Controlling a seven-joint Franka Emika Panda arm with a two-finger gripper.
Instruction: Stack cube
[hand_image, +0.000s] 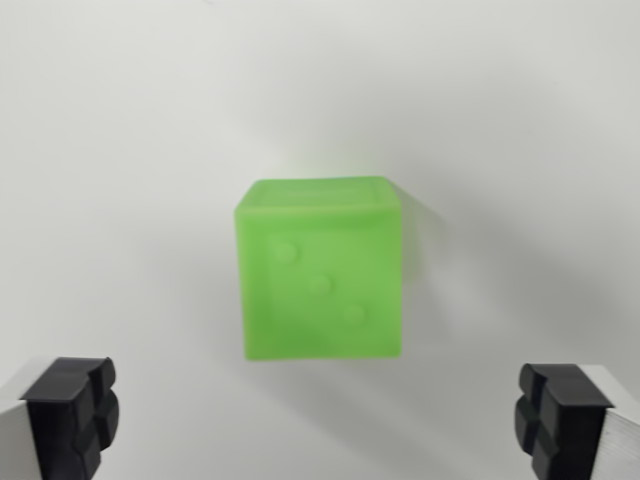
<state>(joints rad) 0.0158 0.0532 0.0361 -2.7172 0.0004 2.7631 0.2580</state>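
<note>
A bright green cube (320, 270), marked like a die with three raised dots in a diagonal on the face toward the camera, rests on a plain white surface (120, 150) in the middle of the wrist view. My gripper (318, 420) is open, its two black pads at the bottom corners: one fingertip (75, 410) at the wrist view's left, the other (558, 415) at the right. The cube lies just beyond the fingertips and centred between them, touching neither. Nothing is held. No second cube is in view.
The white surface fills the whole view around the cube. A soft shadow (425, 235) falls to the cube's right.
</note>
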